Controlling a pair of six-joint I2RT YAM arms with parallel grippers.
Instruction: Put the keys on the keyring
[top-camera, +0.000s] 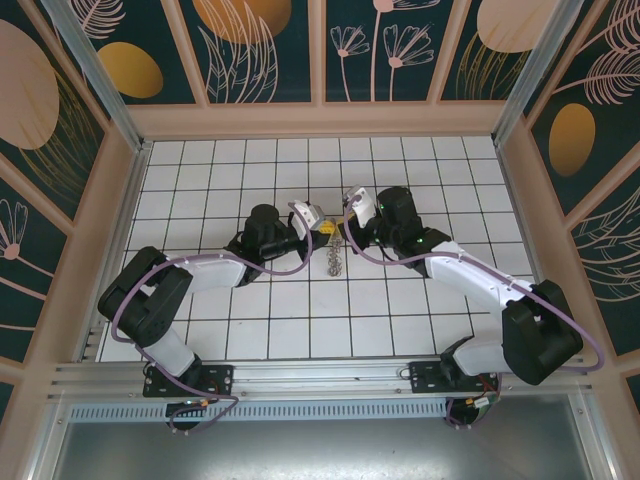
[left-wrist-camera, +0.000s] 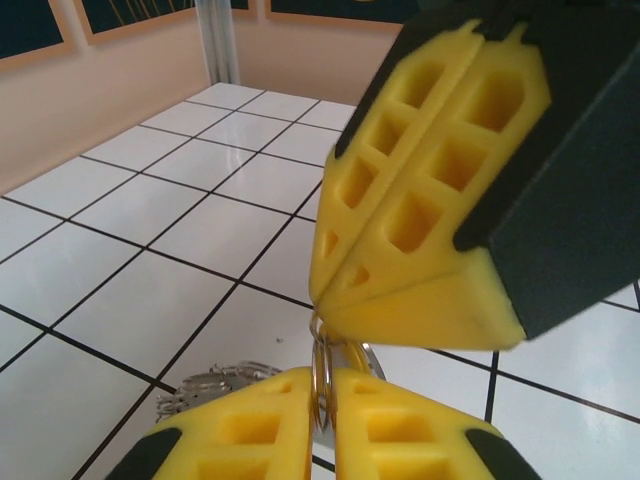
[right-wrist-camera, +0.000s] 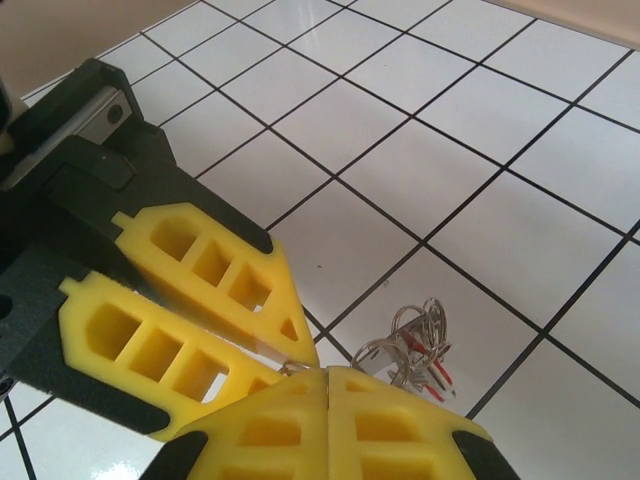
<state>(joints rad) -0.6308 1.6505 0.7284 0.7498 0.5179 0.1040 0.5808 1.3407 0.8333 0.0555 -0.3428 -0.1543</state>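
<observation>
The left tool (left-wrist-camera: 325, 375) pinches a thin silver wire keyring (left-wrist-camera: 321, 388) between yellow lattice pads (left-wrist-camera: 400, 430); the right tool (right-wrist-camera: 328, 375), closed, touches its top. Red-tagged keys (right-wrist-camera: 425, 362) lie tangled on the glossy white-tiled desk (right-wrist-camera: 480, 130) beneath.

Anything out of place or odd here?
Nothing stands out. The left gripper pinches a small silver metal ring, with the shut right gripper touching it; a tangle of silver loops with red-tagged keys lies on the white tiles.
</observation>
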